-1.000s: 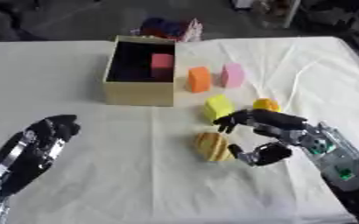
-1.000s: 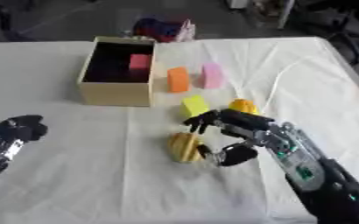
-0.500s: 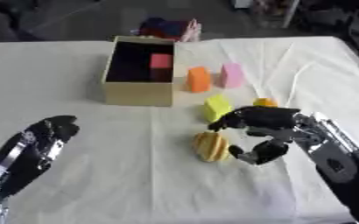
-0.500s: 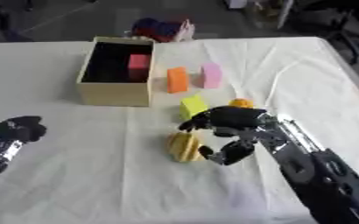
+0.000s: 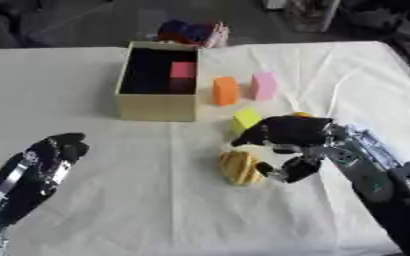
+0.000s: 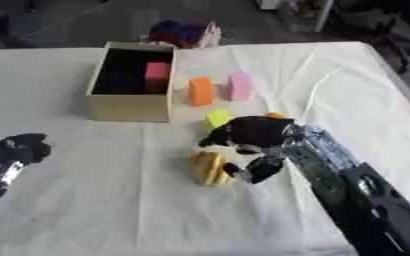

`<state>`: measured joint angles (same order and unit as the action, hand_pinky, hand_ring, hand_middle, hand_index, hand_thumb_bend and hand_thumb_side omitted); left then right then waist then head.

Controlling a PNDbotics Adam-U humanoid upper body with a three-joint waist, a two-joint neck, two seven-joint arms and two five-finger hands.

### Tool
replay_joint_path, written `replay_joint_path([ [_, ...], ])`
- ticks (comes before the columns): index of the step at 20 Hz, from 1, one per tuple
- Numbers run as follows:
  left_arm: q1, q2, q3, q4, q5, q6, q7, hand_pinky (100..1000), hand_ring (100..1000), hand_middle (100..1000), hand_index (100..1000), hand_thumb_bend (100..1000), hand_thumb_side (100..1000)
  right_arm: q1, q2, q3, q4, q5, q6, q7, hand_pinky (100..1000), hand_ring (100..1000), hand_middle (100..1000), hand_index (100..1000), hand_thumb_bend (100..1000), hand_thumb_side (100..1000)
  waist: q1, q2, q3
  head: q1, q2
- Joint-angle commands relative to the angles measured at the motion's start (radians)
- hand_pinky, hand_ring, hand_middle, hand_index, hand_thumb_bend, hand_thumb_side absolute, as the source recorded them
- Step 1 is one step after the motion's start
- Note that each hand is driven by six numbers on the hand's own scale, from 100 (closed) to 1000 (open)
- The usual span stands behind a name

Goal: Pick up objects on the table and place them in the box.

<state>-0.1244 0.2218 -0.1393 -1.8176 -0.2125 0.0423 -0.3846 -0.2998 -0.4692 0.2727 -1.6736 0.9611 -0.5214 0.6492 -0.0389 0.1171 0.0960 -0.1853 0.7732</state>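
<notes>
1. Right hand [image 5: 292, 142] curled in an open claw, fingers [image 5: 252, 137] arched over and thumb low, hooking round the ridged yellow-orange object [image 5: 240, 167] from its right; whether the tips already touch cannot be told, so not yet a closed grasp.
2. Ridged object on the cloth just left of and below the palm, its long axis running roughly left to right, ridges across it.
3. Just beyond the fingers, a yellow-green block [image 5: 246, 119]; a small orange thing [image 5: 303, 115] peeking out behind the knuckles.
4. Farther on, an orange block [image 5: 225, 90] and a pink block [image 5: 263, 85] side by side, close to the right wall of the box [image 5: 156, 107].
5. Box up and to the left of the right hand, open-topped, a red block [image 5: 183, 70] already inside with dark room beside it.
6. Likely path to the box: up-left, passing left of the yellow-green block, needing lift to clear the near wall.
7. Left hand [image 5: 55, 152] idle at lower left, fingers curled on nothing, well apart from every object.
8. Bare cloth to the left and front of the ridged object.
</notes>
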Motion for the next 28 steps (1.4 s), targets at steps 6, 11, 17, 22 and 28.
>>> replay_joint_path([
  [6,-0.01,0.02,-0.002,-0.011,0.005,-0.001,-0.004,819,771,687,849,100,747,-0.026,0.004,0.016,0.03,0.067,-0.032,0.093,890,870,851,840,100,208,0.004,-0.025,0.002,-0.004,-0.003],
  [11,-0.01,0.019,-0.003,-0.011,0.005,-0.001,-0.005,819,771,687,849,100,747,-0.031,0.011,0.015,0.046,0.093,-0.026,0.066,873,849,822,676,100,143,0.003,-0.025,0.003,-0.005,-0.003],
  [17,-0.009,0.019,-0.002,-0.011,0.005,0.0,-0.004,819,771,687,849,100,747,-0.037,0.022,-0.006,0.048,0.165,0.017,-0.255,815,745,679,358,100,100,0.003,-0.026,0.003,-0.003,-0.003],
  [22,-0.007,0.019,-0.002,-0.011,0.006,0.0,-0.003,819,771,687,849,100,747,-0.058,0.022,-0.014,0.061,0.181,0.034,-0.438,810,723,649,352,100,100,0.003,-0.028,0.003,-0.002,-0.003],
  [28,-0.002,0.019,-0.001,-0.011,0.006,0.0,-0.002,819,771,687,849,100,748,-0.148,-0.001,-0.042,0.073,0.045,0.085,-0.458,812,694,623,348,100,100,0.002,-0.033,0.001,0.002,-0.003],
])
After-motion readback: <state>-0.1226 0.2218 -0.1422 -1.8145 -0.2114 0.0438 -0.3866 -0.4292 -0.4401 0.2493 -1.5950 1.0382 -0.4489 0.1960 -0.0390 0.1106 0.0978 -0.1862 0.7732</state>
